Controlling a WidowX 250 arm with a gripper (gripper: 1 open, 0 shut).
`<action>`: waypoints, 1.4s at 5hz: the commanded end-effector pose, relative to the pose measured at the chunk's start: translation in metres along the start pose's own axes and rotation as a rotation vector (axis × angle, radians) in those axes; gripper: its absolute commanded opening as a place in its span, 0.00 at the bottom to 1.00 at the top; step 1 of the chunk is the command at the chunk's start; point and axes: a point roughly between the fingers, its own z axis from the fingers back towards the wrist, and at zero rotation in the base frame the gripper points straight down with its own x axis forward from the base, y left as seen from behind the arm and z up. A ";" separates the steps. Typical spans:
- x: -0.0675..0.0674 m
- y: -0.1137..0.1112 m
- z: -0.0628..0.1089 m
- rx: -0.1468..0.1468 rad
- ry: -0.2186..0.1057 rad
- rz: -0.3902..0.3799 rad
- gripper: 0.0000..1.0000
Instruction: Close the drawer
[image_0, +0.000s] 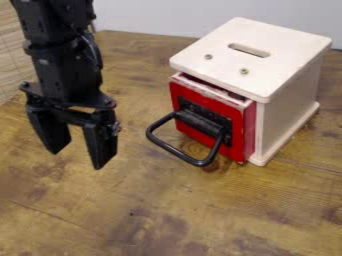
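The red-fronted drawer (207, 118) sits in a small cream-white box (274, 75) at the right of the wooden table. It is pulled out slightly at the front left of the box. Its dark recessed panel faces left-front and its large black loop handle (185, 139) hangs down toward the table. My black gripper (78, 148) hangs to the left of the drawer, a short gap from the handle. Its two fingers point down, spread apart, with nothing between them.
The cream box has a slotted top (249, 48) with small screws. The worn wooden table (160, 210) stretches in front and to the left. A pale wall runs behind the table.
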 end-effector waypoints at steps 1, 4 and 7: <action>0.000 -0.002 0.001 0.008 0.010 0.009 1.00; -0.002 -0.012 0.020 -0.017 -0.010 -0.047 1.00; -0.008 -0.016 0.032 -0.039 -0.079 -0.058 1.00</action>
